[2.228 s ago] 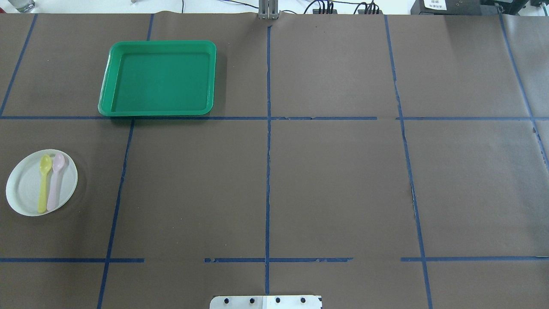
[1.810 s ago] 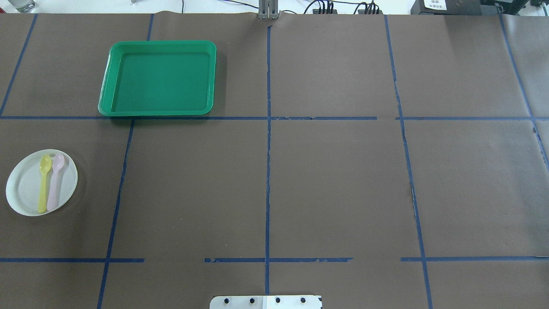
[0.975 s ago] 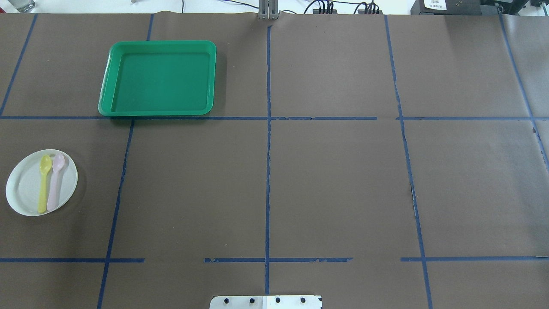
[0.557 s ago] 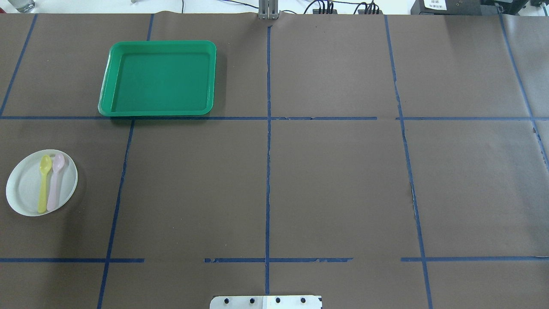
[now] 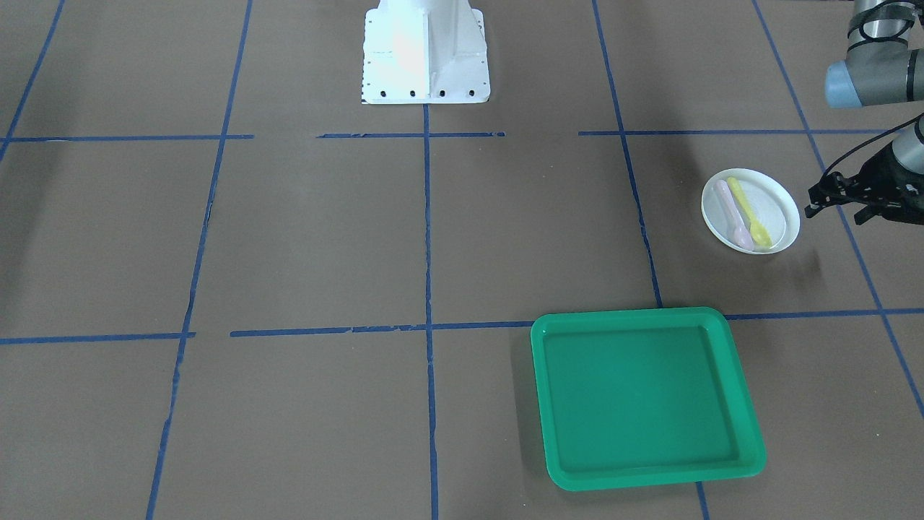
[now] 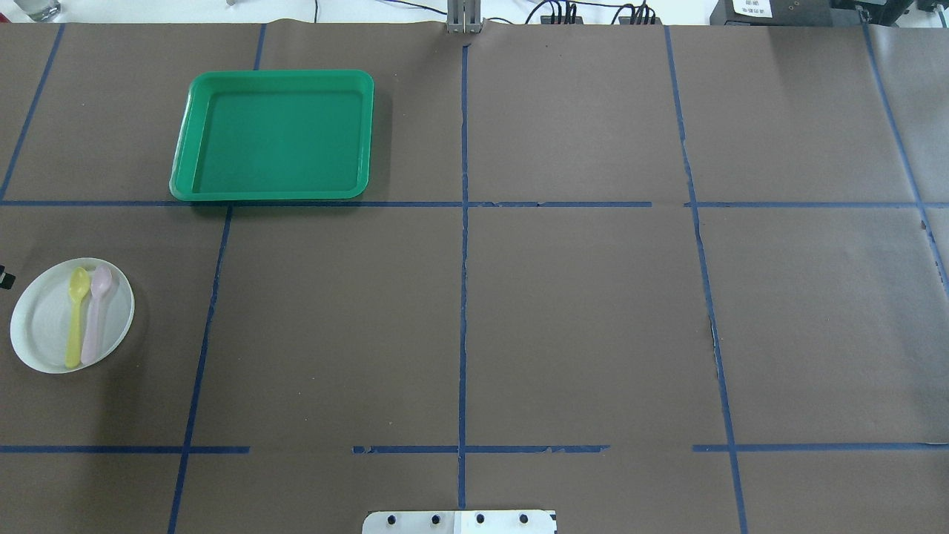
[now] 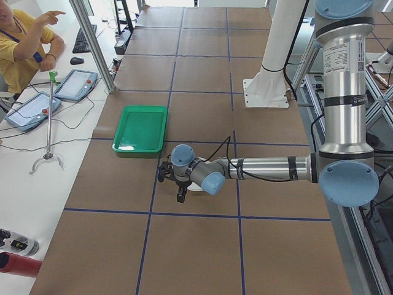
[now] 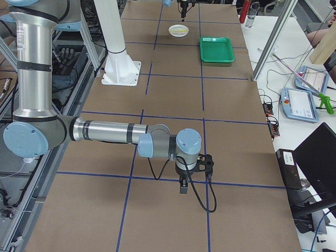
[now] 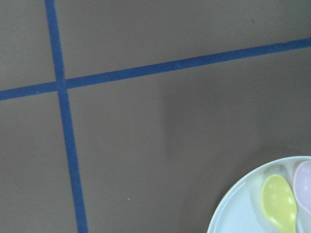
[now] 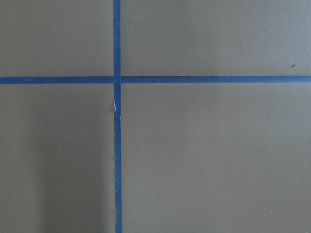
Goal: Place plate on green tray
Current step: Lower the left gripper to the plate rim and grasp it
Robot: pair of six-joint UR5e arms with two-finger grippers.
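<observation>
- The green tray [image 5: 642,393] lies flat on the brown counter [image 6: 593,311], and I see nothing in it.
- The plate [image 5: 781,209] sits on the counter well apart from the tray. It is nearer the robot's base [image 5: 424,50] than the tray is, and further out toward the robot's left.
- Two small spoons lie side by side on the plate. The yellow spoon [image 5: 751,217] is on the side away from the tray's middle, and the pink spoon [image 5: 733,213] is just beside it.
- The left tool [image 5: 835,215] hangs just past the plate, on the plate's side furthest from the tray. In the front-facing view there is a gap between tool and rim.
- Its two fingers look spread apart and hold nothing.
- The left wrist camera catches only a slice of the plate's rim and the two spoon bowls at its lower right corner.
- The right tool [image 8: 184,184] is far from the tray, toward the opposite end of the counter, high over the paper near a crossing of blue tape [image 10: 116,145].
- It shows clearly only in the side view, and its fingers are spread apart.
</observation>
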